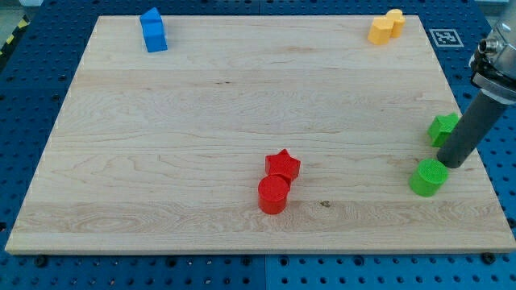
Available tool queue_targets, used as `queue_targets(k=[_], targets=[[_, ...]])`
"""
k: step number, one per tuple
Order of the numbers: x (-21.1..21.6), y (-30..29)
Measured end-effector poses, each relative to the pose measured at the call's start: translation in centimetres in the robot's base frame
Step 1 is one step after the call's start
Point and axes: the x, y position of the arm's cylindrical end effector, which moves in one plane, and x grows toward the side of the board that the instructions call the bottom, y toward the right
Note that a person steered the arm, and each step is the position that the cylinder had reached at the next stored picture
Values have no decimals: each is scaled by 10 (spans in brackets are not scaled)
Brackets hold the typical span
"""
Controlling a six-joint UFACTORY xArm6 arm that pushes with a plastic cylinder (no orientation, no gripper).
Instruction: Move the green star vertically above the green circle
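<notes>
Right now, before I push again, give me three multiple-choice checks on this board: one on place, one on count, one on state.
1. Where is the green star?
A. at the view's right edge, above the green circle
B. at the view's top left
C. beside the red blocks

2. How many blocks are on the board?
A. four
B. six
C. eight

3. How do the red star and red circle stand?
A. far apart
B. touching
C. stacked

Answers: 1 A, the star sits just above the circle, my tip between them. 2 C, two green, two red, two blue, two yellow. 3 B, no gap shows.
</notes>
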Motion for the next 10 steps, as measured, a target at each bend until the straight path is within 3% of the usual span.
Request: queue_targets(k=[3,6,7,9,10], targets=[[-2,42],[-69,9],[-74,8],[-30,18],[-48,-18]])
